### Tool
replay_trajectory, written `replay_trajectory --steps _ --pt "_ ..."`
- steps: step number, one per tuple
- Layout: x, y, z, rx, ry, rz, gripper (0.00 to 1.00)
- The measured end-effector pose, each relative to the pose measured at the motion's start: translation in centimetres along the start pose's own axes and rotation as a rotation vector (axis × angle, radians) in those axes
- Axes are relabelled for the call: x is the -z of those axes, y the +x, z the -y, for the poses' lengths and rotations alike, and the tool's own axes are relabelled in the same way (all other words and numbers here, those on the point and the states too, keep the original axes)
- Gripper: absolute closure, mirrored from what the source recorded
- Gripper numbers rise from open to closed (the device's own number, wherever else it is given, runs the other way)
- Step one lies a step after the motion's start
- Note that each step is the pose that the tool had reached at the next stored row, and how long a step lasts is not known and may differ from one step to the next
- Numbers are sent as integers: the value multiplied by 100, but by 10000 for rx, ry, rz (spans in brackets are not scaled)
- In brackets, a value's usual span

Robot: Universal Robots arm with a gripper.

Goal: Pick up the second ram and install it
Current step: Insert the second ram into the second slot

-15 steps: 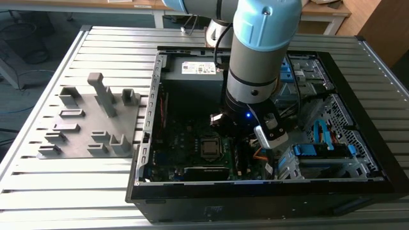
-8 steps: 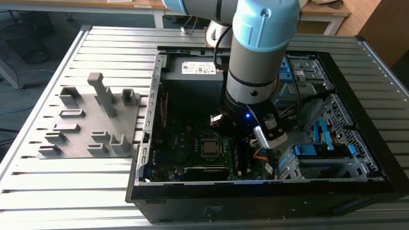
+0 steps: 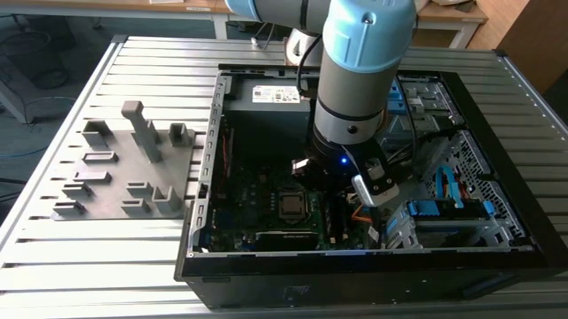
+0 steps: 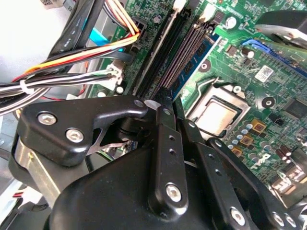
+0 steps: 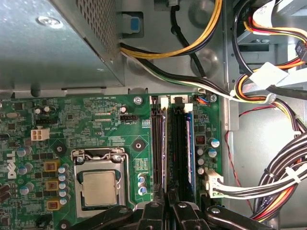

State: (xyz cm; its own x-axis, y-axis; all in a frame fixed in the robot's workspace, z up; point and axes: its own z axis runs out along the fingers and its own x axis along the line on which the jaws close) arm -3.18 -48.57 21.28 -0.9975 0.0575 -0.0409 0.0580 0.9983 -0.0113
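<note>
My gripper (image 3: 330, 194) reaches down into the open computer case (image 3: 266, 262), over the memory slots beside the processor socket (image 5: 98, 187). In both wrist views its black fingers (image 5: 154, 211) stand close together around a thin dark strip seen edge-on, the second ram (image 5: 166, 143), so my gripper (image 5: 168, 197) is shut on it. The stick stands upright in line with a slot, its lower edge hidden. Two slots over, another stick with a bluish label (image 5: 190, 143) sits seated; it shows blue (image 4: 201, 55) beyond my gripper (image 4: 165, 95).
Bundles of coloured cables (image 5: 268, 182) run close beside the slots. The metal power supply box (image 5: 53, 48) lies beyond the board. Blue drive brackets (image 3: 443, 207) sit at the exterior view's right. Grey holder blocks (image 3: 124, 173) stand on the slatted table outside the case.
</note>
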Motion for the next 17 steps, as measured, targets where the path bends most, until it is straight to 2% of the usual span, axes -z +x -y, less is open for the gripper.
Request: replay_trajectory --steps 8,17 --pt "-4 -40 -2 259 6 -12 86" --pt "-29 -48 -4 360 0 -20 86"
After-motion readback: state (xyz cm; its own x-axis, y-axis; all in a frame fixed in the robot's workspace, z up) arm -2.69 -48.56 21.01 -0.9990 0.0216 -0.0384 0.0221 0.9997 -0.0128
